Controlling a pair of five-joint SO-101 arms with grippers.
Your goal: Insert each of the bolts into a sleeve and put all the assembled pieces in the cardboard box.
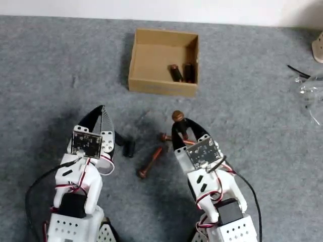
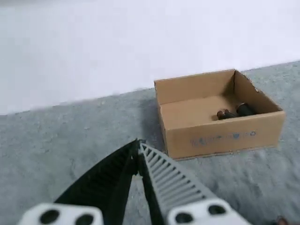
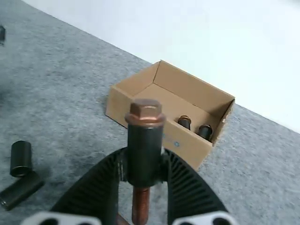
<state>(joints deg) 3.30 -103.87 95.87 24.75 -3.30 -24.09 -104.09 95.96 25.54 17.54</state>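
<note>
In front of the cardboard box point(image 1: 160, 85) and to its left, the left tool point(image 1: 103, 110) sat pinched shut on nothing. Black sleeves point(image 1: 129, 148) and two loose copper bolts point(image 1: 151, 161) lay on the desk point(image 1: 262, 131) before the box. The right tool point(image 3: 144, 165) clamped an upright sleeved bolt point(image 3: 145, 133), a black tube under a copper hex head, just before the box. It looked rigid, smooth and probably dense, so gripping mid-sleeve suited it, lest the bolt slide out.

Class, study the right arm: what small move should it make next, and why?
Probably it should carry what the right gripper holds forward over the cardboard box. The bolt is through its sleeve, held upright in the shut jaws, and the box lies just ahead with two pieces inside.
</note>
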